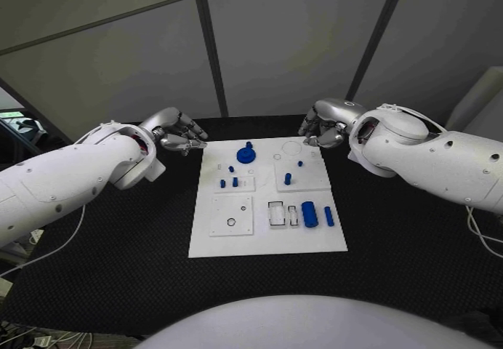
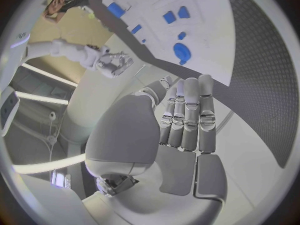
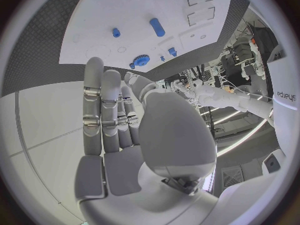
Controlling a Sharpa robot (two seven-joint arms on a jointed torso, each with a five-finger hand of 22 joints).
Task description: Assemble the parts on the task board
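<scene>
Nearest to us lies the black woven tabletop (image 1: 105, 269), and on its middle the white rectangular task board (image 1: 267, 243), which carries every part we can see.

Both arms sit at the board's far end. Our left hand (image 1: 176, 133) hovers just off the far left corner, our right hand (image 1: 327, 125) just off the far right corner. In the wrist views the fingers (image 2: 187, 110) of each hand lie straight and side by side, clamped on nothing; neither hand touches a part or the board.

Our biggest risk, as we judge it, is the reach itself. The parts are small and stand close together, so a broad hand coming down for one could knock its neighbours over or push the board across the tabletop. The blue round gear-like disc (image 1: 246, 154) sits nearest the left hand and looks easiest to take. The large blue cylinder (image 1: 310, 214) lying near the board's near right, and the slim blue pin (image 1: 328, 216) just beside it, could roll if nudged.

For holders, the board has raised white square plates. The far left plate (image 1: 237, 177) carries short blue pegs (image 1: 235, 181) standing upright. The far right plate (image 1: 302, 177) holds another blue peg (image 1: 287, 178). The near left plate (image 1: 232, 216) shows small holes, and we cannot tell whether anything sits in them. Rectangular slots (image 1: 277, 213) beside the cylinder look unfilled.
</scene>
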